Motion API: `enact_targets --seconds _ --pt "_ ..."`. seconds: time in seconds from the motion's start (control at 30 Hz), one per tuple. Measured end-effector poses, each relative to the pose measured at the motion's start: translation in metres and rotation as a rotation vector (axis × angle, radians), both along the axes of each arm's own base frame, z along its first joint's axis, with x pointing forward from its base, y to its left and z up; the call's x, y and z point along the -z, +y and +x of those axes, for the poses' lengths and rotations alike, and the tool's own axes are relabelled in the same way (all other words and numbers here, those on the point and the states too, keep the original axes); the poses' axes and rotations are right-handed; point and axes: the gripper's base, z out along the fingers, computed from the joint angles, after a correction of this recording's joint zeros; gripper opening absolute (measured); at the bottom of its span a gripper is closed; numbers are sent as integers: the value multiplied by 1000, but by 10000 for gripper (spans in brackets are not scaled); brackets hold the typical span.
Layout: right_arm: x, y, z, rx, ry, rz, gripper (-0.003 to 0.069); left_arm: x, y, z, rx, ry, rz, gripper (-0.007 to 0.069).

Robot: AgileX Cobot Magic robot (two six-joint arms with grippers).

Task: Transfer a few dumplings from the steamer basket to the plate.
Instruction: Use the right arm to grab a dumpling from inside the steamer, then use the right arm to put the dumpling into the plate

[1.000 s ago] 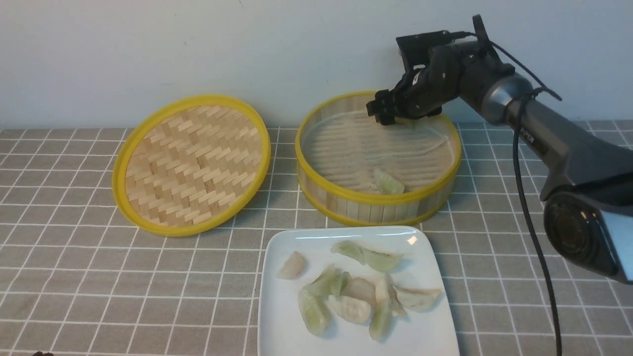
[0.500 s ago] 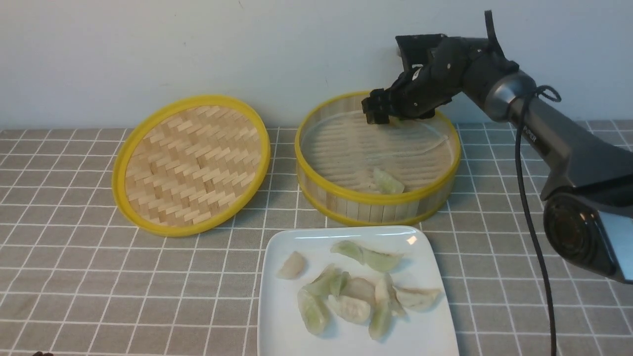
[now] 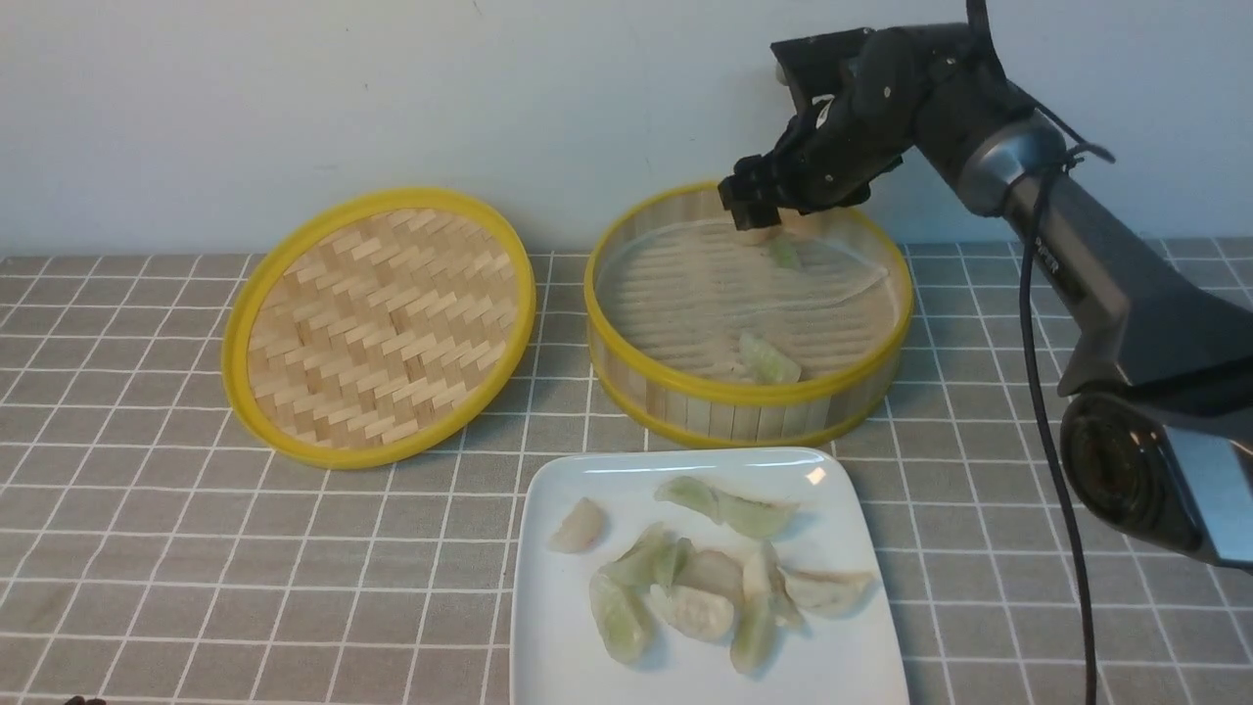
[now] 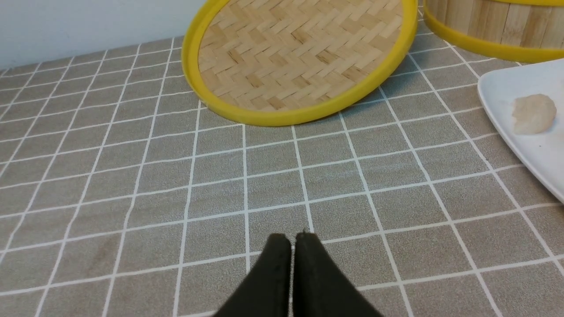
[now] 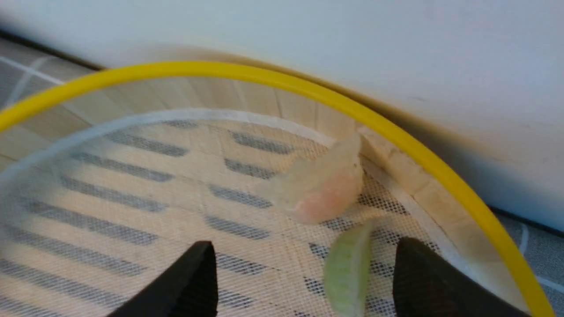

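Note:
The steamer basket (image 3: 744, 396) stands at the back right. It holds a green dumpling (image 3: 768, 360) near its front wall, and a green dumpling (image 3: 783, 253) and a pinkish dumpling (image 3: 754, 235) at its far wall. My right gripper (image 3: 752, 208) hovers open above those two. In the right wrist view the gripper (image 5: 304, 281) has the green dumpling (image 5: 348, 268) between its fingers, untouched, with the pinkish one (image 5: 319, 187) just beyond. The white plate (image 3: 548, 636) in front holds several dumplings. My left gripper (image 4: 291, 240) is shut and empty, low over the cloth.
The flat woven lid (image 3: 377, 323) lies tilted left of the basket, its edge near the basket wall. The wall rises close behind the basket. The left wrist view shows the lid (image 4: 299, 57), the plate's corner (image 4: 528, 145) with one pinkish dumpling (image 4: 533, 113), and grey checked cloth.
My right gripper has risen a little at the basket's far side, still open. The two dumplings under it now show. The left gripper, plate and lid are unchanged.

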Motion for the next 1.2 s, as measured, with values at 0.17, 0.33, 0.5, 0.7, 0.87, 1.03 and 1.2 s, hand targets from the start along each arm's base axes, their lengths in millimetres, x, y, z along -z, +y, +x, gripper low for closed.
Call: enact_targets --seconds 0.17,0.33,0.5,0.7,0.87,1.03,1.2 --pt "21 0 3 1 33 -15 470 0 0 0 0 0 0 -5" --pt "30 -2 3 6 54 -44 360 0 0 0 0 0 0 -5" --pt "31 -6 2 37 68 -77 158 0 0 0 0 0 0 -5" --pt "27 -8 -2 45 107 -85 79 0 0 0 0 0 0 -5" --pt "-1 -11 -8 46 105 -85 79 0 0 0 0 0 0 -5" --pt "-42 -9 -17 25 63 -4 79 0 0 0 0 0 0 -5" --pt "-88 -6 -45 -38 74 38 79 0 0 0 0 0 0 -5"
